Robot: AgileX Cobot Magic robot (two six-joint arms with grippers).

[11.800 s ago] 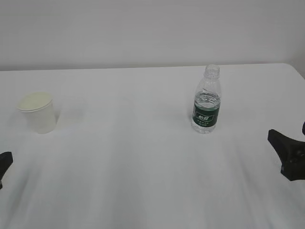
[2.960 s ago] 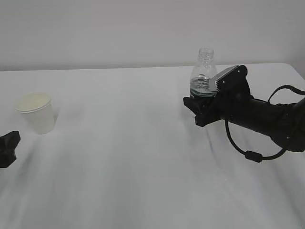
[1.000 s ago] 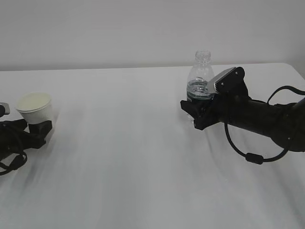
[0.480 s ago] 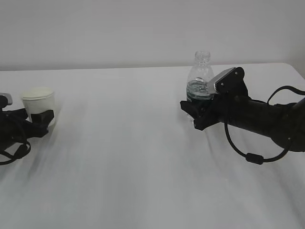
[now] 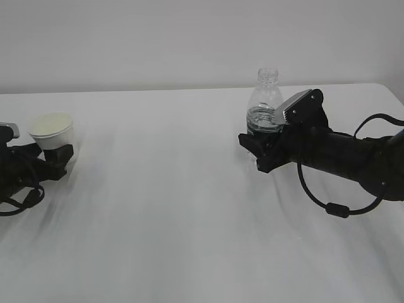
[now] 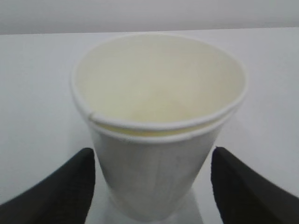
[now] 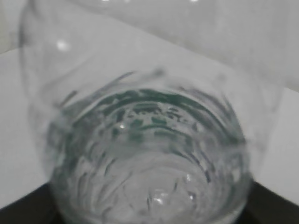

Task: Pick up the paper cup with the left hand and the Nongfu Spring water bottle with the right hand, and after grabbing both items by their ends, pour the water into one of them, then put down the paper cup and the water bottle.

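The white paper cup (image 5: 52, 129) is at the far left, upright, its base raised a little off the table. My left gripper (image 5: 55, 156) is shut on the cup's lower part. In the left wrist view the cup (image 6: 159, 116) fills the space between the two black fingers (image 6: 70, 186), with the gripper (image 6: 153, 158) low on its wall. The Nongfu Spring water bottle (image 5: 266, 101), capless, is held upright above the table, my right gripper (image 5: 255, 151) shut on its lower half. Water (image 5: 262, 117) stands at about label height. Up close the bottle (image 7: 149, 154) fills the right wrist view.
The white table (image 5: 164, 208) stretches between the two arms with nothing on it. A pale wall runs behind it. A black cable (image 5: 334, 208) loops below the right arm.
The left gripper has raised the paper cup a little and carried it slightly right. The right arm has moved in, gripped the bottle and lifted it off the table.
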